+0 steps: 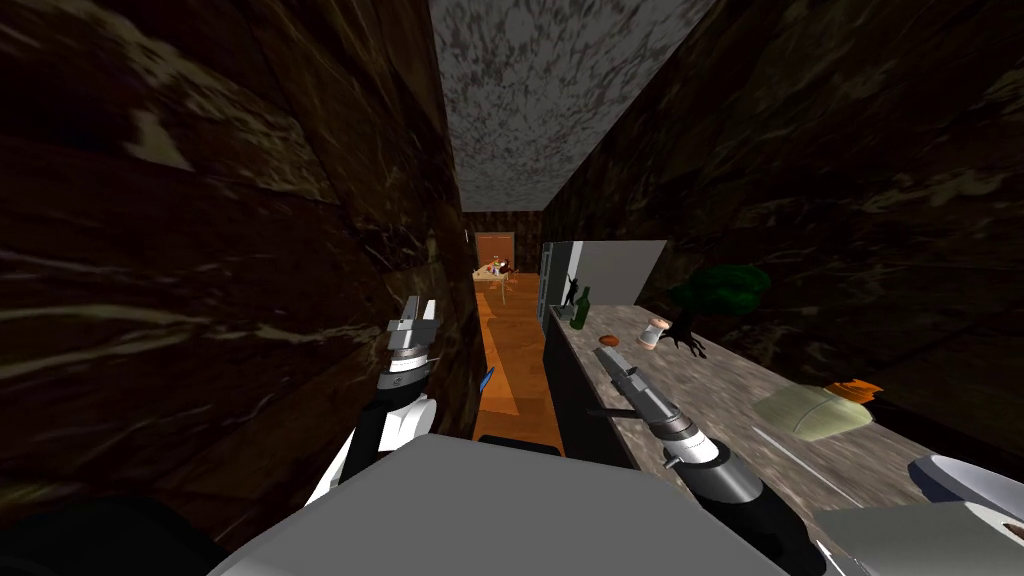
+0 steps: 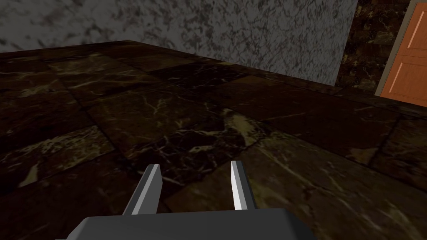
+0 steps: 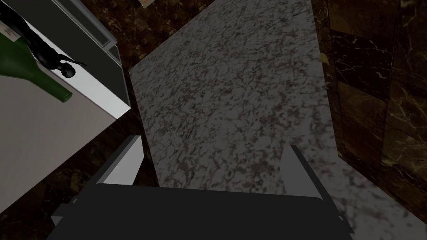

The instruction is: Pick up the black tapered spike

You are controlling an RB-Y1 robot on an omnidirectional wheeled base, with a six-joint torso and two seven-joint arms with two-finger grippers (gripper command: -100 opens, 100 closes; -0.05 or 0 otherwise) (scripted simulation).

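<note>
Black tapered spike (image 1: 603,411), perhaps, lies at counter (image 1: 740,400) edge near released right pincer (image 1: 610,358)

You're looking along a narrow home kitchen, speckled stone counter (image 1: 730,395) running alongside, green bottle (image 1: 580,308) standing on it, dark marble walls (image 1: 200,250) closing in, orange door (image 1: 494,247) far off.

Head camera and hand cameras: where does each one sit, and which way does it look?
Head view: on my head, looking down a hall along the grey counter; left gripper and right gripper show.
Left wrist view: on the left hand, facing a dark marble wall; its open fingers show.
Right wrist view: on the right hand, facing a grey speckled surface; its open fingers show.
Head and right wrist views share the green bottle.
</note>
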